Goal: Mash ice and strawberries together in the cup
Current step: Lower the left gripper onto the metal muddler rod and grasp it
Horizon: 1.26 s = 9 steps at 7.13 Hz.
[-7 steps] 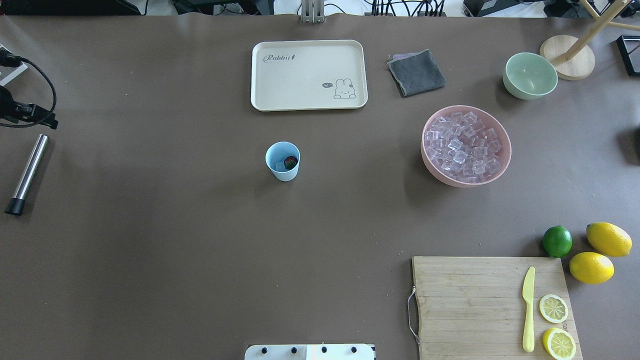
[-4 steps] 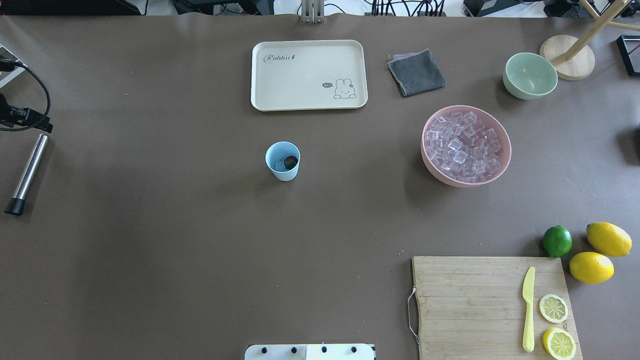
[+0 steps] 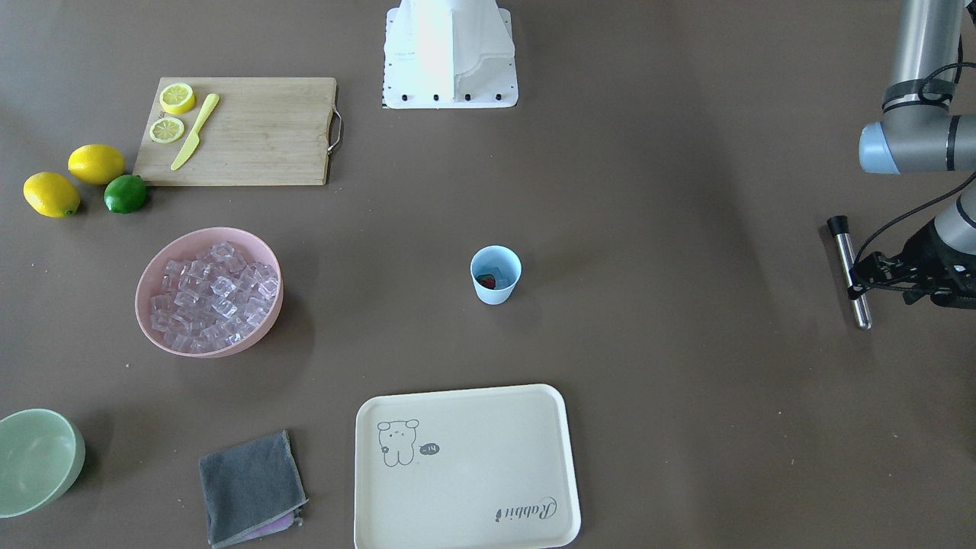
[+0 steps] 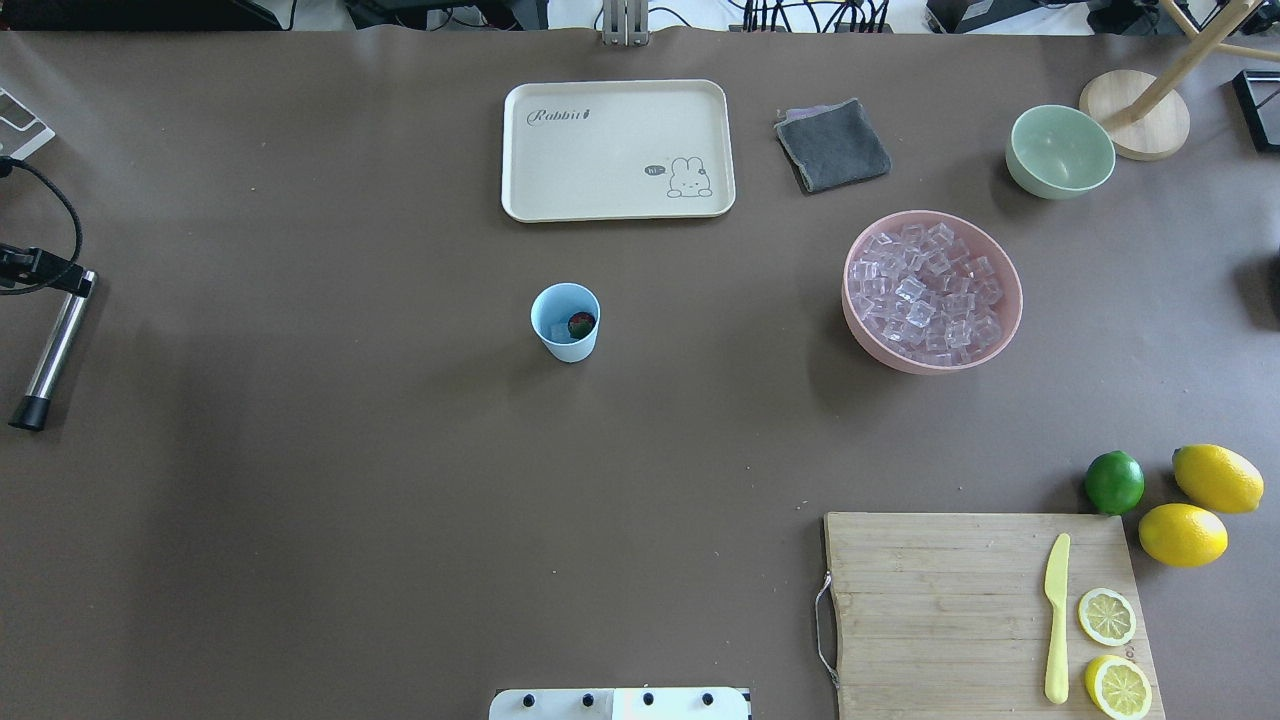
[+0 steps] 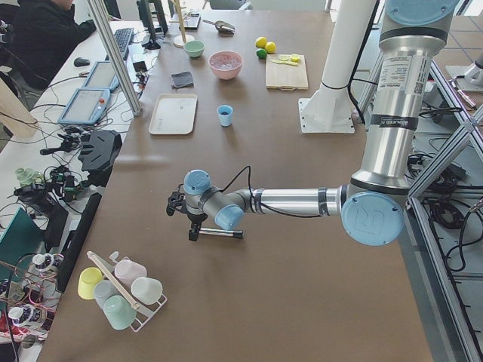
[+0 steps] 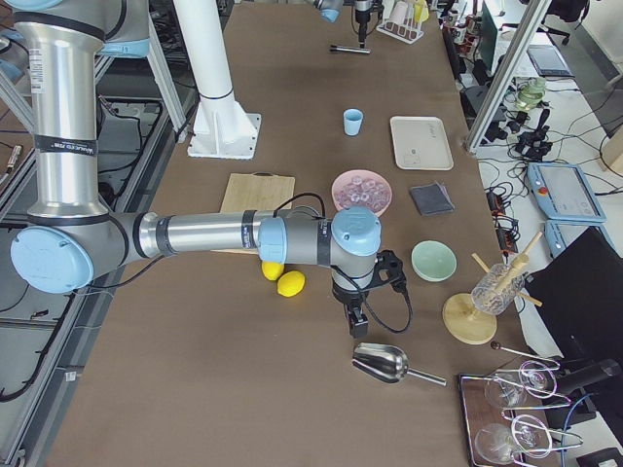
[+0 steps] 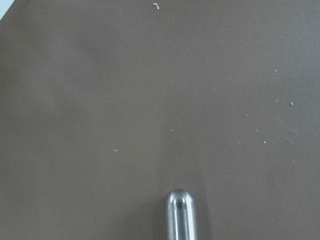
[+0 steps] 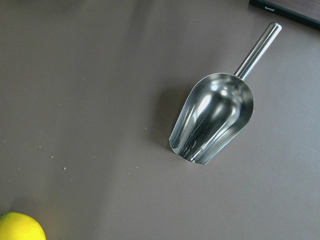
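Pale blue against the brown bench (image 4: 300, 500): found the cup (image 4: 572, 349) upright near the middle, well apart from everything else. Made out the strawberry (image 4: 581, 323) down inside it, red with a dark top, beside something pale and too small to tell. Found the ice (image 4: 925, 290) heaped in the pink bowl (image 4: 935, 366), off to the robot's right of the cup.

Saw the steel muddler (image 4: 55, 345) lying flat at the bench's far left edge, black cap toward the robot. Caught the left gripper (image 3: 865, 278) low over its bare rounded end. Got only that steel tip from the left wrist view, at the bottom edge. Could not judge the fingers there: apart, together or clamped on the rod, no telling.

Spotted the right gripper (image 6: 357, 321) only from the side camera on the robot's right, pointing down just short of a metal scoop (image 6: 389, 364) and near two lemons (image 6: 290, 283). Could not tell the state of its fingers either.

Noted beyond the cup a cream tray (image 4: 620, 150), a grey cloth (image 4: 832, 145) and a green bowl (image 4: 1060, 150). Noted nearer the robot a wooden board (image 4: 940, 600) with a yellow knife (image 4: 1057, 615) and two lemon pieces (image 4: 1107, 617), and a lime (image 4: 1114, 482) just off its corner.
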Motion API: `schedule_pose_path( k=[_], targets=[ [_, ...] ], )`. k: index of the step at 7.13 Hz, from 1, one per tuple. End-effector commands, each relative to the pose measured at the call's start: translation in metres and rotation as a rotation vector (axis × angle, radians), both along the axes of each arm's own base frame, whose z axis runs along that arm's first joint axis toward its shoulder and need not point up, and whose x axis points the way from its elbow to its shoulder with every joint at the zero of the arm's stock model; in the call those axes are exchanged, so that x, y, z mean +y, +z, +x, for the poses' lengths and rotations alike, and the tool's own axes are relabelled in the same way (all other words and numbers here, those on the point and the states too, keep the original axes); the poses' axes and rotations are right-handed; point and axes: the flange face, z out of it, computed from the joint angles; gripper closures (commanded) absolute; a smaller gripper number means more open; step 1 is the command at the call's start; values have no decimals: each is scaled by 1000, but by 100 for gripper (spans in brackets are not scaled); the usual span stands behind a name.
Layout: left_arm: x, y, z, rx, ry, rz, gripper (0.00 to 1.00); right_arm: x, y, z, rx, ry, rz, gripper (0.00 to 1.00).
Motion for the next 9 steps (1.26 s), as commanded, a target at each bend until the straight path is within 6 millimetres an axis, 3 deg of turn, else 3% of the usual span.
schedule_pose_path(
  k=[1, 3, 4, 7, 9],
  targets=[
    [10, 2, 13, 17, 35, 11, 3, 1, 0, 3, 1, 6, -1, 1],
    [22, 9, 20, 17, 56, 15, 5, 1, 1, 4, 12, 9, -2, 1],
    [24, 12, 20, 17, 58, 16, 16, 0, 1, 5, 15, 8, 0, 1],
    [27, 18, 19, 8, 61, 11, 57, 1, 1, 7, 15, 12, -2, 1],
    [26, 18, 19, 5, 55, 9, 100, 2, 2, 9, 15, 16, -2, 1]
  ],
)
